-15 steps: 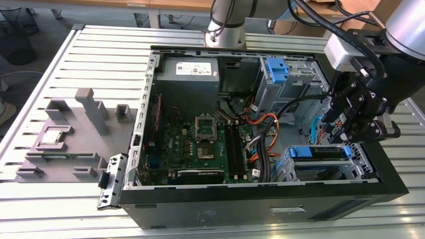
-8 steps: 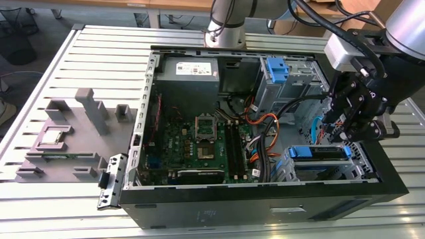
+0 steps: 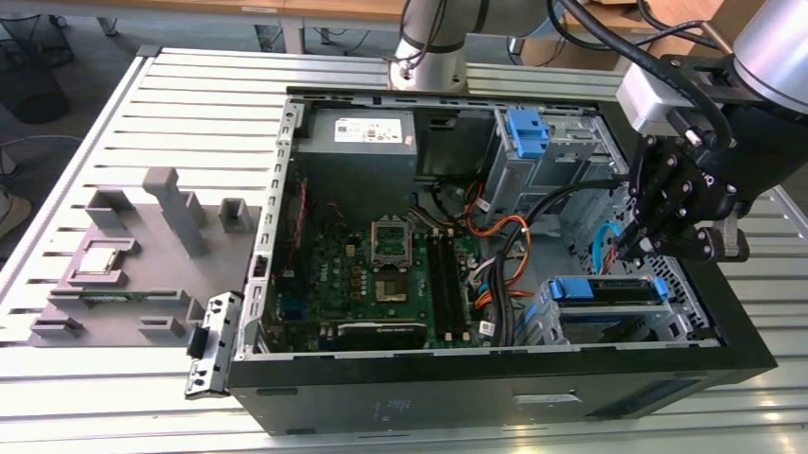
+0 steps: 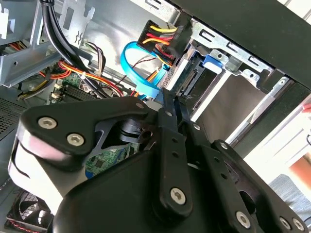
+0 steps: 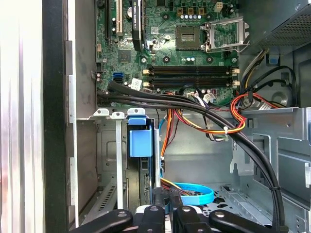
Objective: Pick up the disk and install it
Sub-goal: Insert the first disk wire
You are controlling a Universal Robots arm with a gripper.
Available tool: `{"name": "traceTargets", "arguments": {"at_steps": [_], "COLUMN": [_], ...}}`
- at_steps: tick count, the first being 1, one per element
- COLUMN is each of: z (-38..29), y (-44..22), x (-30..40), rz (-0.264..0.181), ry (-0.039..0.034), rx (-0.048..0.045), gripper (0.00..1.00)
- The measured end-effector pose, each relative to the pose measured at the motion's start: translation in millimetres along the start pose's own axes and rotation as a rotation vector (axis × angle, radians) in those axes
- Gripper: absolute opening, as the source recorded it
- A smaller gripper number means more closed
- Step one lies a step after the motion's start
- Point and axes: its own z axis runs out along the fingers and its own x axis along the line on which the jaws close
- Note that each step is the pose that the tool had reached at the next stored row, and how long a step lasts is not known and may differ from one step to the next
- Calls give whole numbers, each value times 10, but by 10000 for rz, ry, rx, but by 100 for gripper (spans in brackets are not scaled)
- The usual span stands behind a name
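The disk (image 3: 608,289), a silver drive in a bright blue carrier, sits in the drive bay at the case's front corner, on the exterior view's right. The first wrist view shows it edge-on with its blue tab (image 5: 140,142) standing in the bay slot. My gripper (image 3: 629,250) hangs just beside the disk. Its black fingers (image 4: 167,121) are nearly closed with a small gap between them. In the first wrist view the gripper (image 5: 167,213) points down beside the disk's edge, near a coiled blue data cable (image 5: 194,193).
The open black computer case (image 3: 378,402) lies on a slatted metal table. Inside are the motherboard (image 3: 378,274), a grey power supply (image 3: 360,132), a lone blue bracket (image 3: 524,130) in the upper cage and black and orange cable bundles (image 5: 204,109). Grey fixtures (image 3: 139,246) stand on the exterior view's left.
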Motion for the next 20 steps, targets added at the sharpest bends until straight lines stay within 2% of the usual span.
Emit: {"name": "traceTargets", "arguments": {"at_steps": [17, 20], "z": [-4, 2], "y": [0, 6], "x": [8, 36], "rz": [0, -3], "ry": [4, -1], "rx": [3, 66], "gripper": [16, 16]}}
